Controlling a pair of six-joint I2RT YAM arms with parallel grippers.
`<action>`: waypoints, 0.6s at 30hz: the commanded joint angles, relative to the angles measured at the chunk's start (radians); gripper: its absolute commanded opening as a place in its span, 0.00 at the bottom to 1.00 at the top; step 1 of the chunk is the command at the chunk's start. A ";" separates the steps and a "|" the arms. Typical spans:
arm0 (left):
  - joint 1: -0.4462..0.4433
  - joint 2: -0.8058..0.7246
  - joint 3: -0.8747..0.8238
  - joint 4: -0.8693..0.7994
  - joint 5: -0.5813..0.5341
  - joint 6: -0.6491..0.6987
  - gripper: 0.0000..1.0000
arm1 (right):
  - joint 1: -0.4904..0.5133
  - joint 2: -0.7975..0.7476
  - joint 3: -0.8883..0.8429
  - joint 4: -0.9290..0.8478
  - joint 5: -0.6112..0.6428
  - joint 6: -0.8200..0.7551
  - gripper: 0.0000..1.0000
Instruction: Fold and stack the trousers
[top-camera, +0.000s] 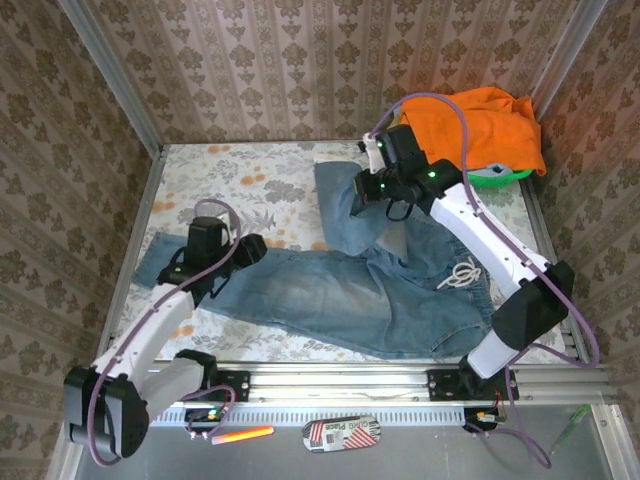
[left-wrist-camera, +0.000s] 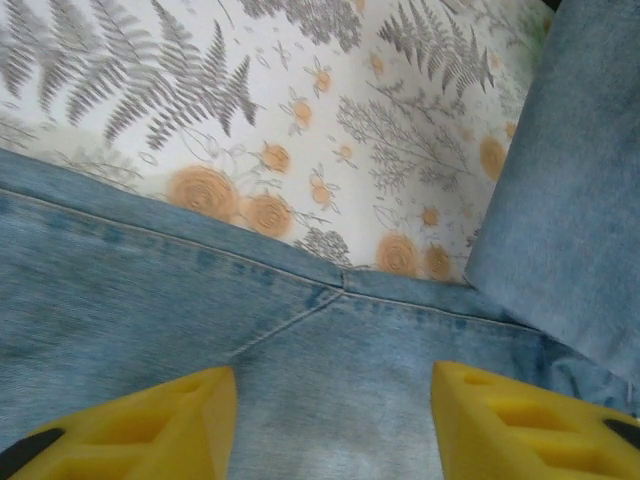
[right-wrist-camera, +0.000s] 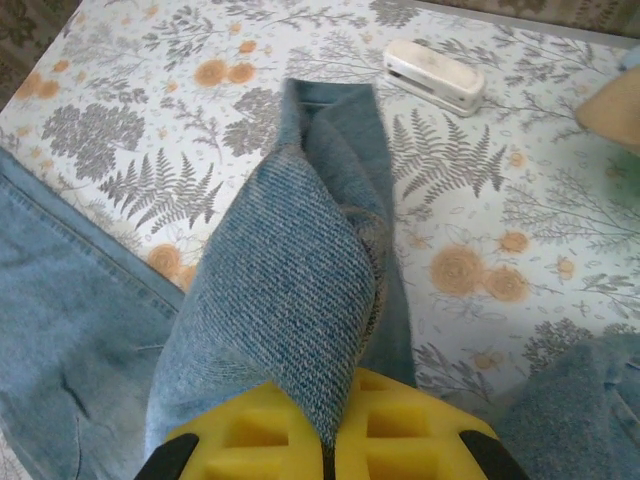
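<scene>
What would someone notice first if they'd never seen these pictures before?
The big blue trousers sprawl across the middle of the flowery table, and the right gripper is pinching a fold of one leg. Next comes the bright orange garment, heaped in the far right corner. The left gripper hangs open over the denim on the left side.

Trousers (top-camera: 350, 295): one pair, blue denim, centre of frame.
Orange garment (top-camera: 488, 120): one, upper right.
Green item (top-camera: 503, 178) under it: one, mostly hidden, kind unclear.
White oblong object (right-wrist-camera: 436, 75): one, top of right wrist view.
Orange marker (top-camera: 243, 435): one, bottom edge.
Striped packet (top-camera: 342, 432): one, just beside marker.
Left end effector (left-wrist-camera: 335, 425), right end effector (right-wrist-camera: 330, 445): two in all.
Floral worktop (top-camera: 240, 170): one.
</scene>
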 joint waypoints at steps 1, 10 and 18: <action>-0.047 0.077 -0.003 0.113 -0.026 -0.041 0.59 | -0.064 0.053 -0.025 0.009 -0.095 0.021 0.28; -0.103 0.236 0.116 0.115 -0.040 -0.011 0.62 | -0.051 0.020 -0.191 0.046 -0.081 0.053 0.64; -0.108 0.283 0.152 0.112 -0.037 -0.001 0.62 | -0.077 0.112 -0.217 0.145 -0.086 0.197 0.68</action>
